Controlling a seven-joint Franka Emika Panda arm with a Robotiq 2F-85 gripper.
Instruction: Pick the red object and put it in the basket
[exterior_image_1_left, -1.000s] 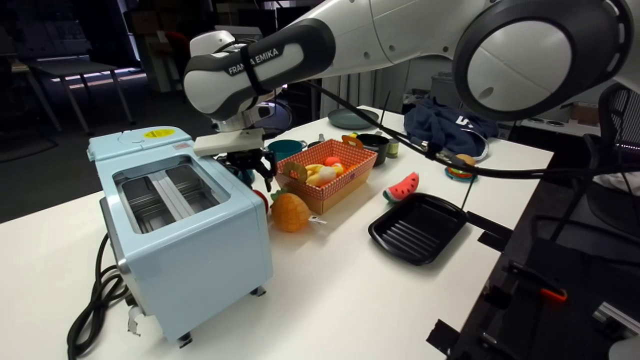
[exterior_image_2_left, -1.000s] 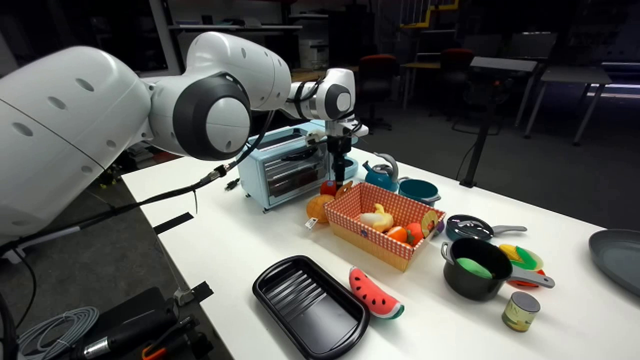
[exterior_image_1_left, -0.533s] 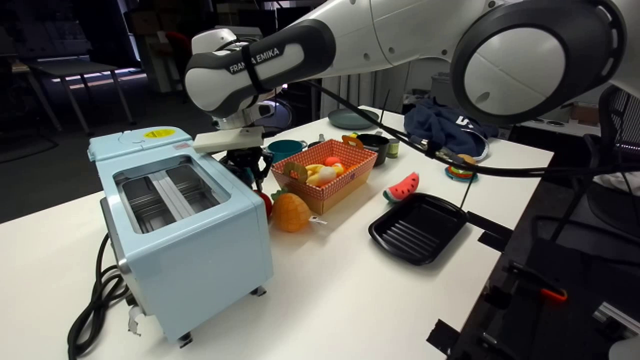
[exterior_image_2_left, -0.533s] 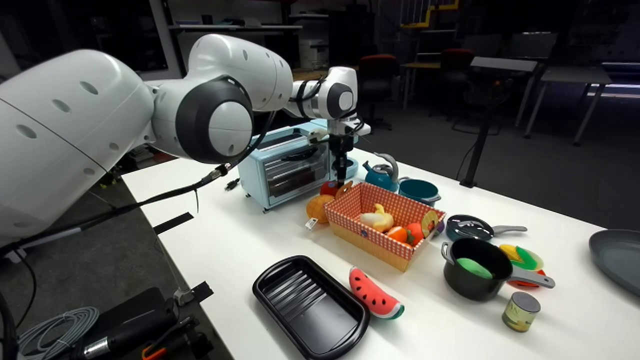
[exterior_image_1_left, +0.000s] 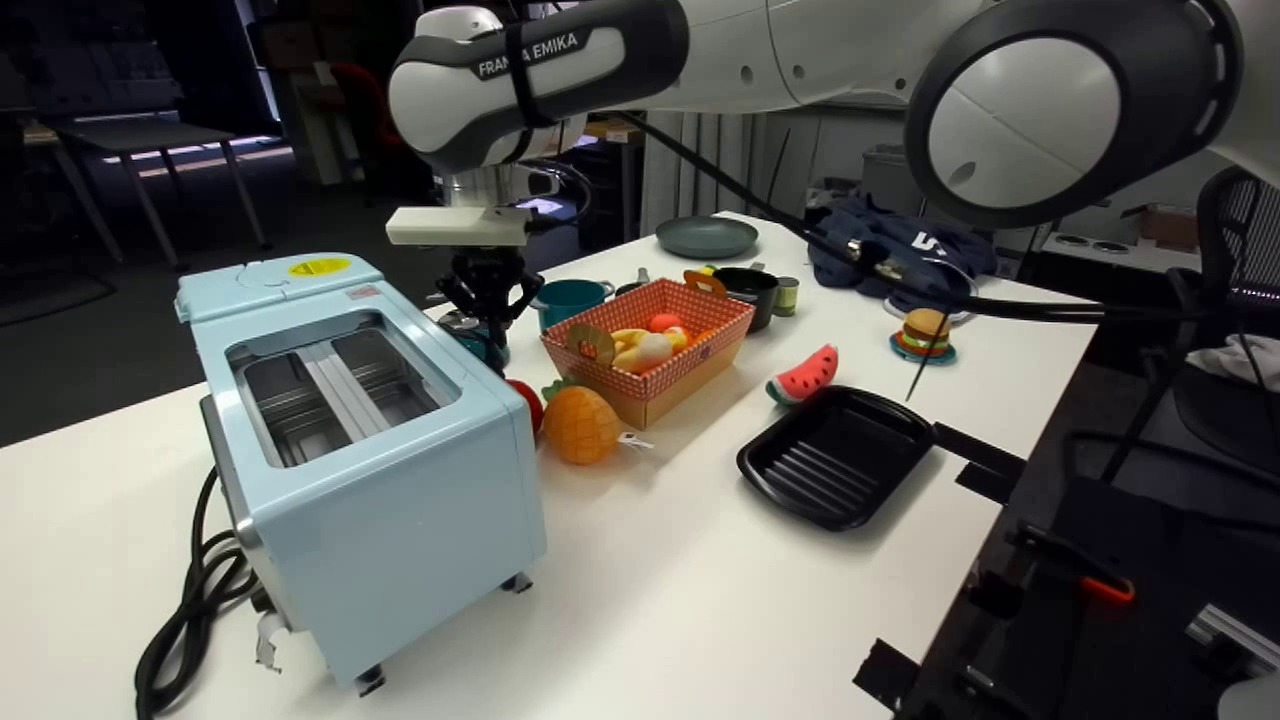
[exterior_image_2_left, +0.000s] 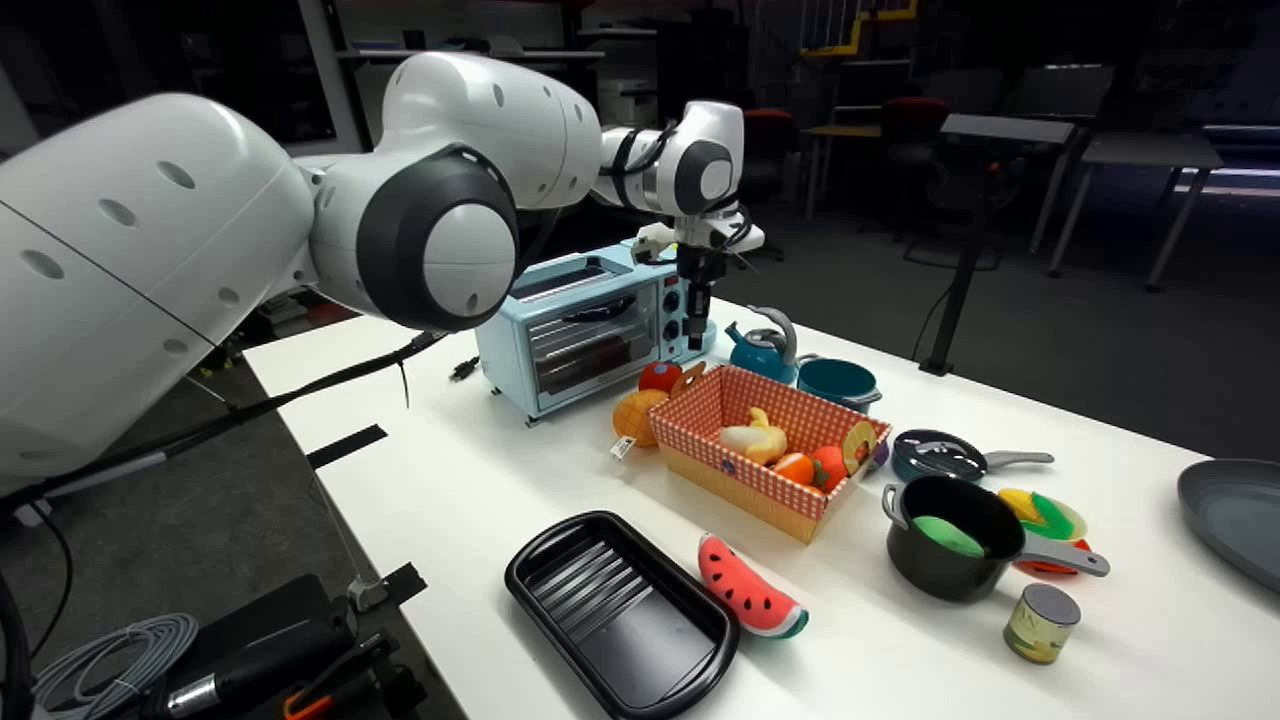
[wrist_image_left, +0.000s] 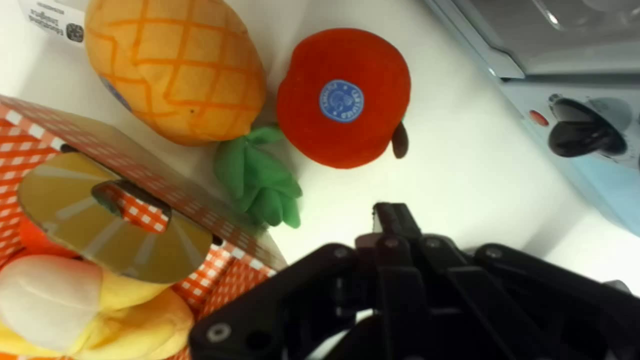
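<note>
Hanging above the white table (exterior_image_1_left: 700, 600), the black two-finger gripper (wrist_image_left: 393, 217) has its fingers (wrist_image_left: 406, 220) pressed together, nothing visible between them. The round red plush apple (wrist_image_left: 345, 100), blue badge uppermost, rests on the table between an orange plush pineapple (wrist_image_left: 175, 75) and the light-blue metal toaster oven (exterior_image_1_left: 400, 530). It lies outside the rectangular red-and-white checked basket (exterior_image_2_left: 728, 478), near one end.

Judged risks. Coming down with the fingers together would strike the apple and likely roll it; they need to part first. The apple looks broad for this grip, so an off-centre descent could land one finger on top and squeeze it away. The green cloth leaves (wrist_image_left: 265, 180) sit just beside it, touching or not is unclear, and a finger might snag them. On the carry, the gold cardboard handle (wrist_image_left: 110, 242) at the nearer end could catch a low load; the peeled yellow plush banana (exterior_image_2_left: 757, 440) inside may make a poor seat.

Against half a second ago: in both exterior views the gripper stands higher, with a gap between it and the apple, which lies about where it was. A toy hamburger (exterior_image_1_left: 925, 335) now shows clear of the black cable (exterior_image_1_left: 1050, 311) that crossed it.
</note>
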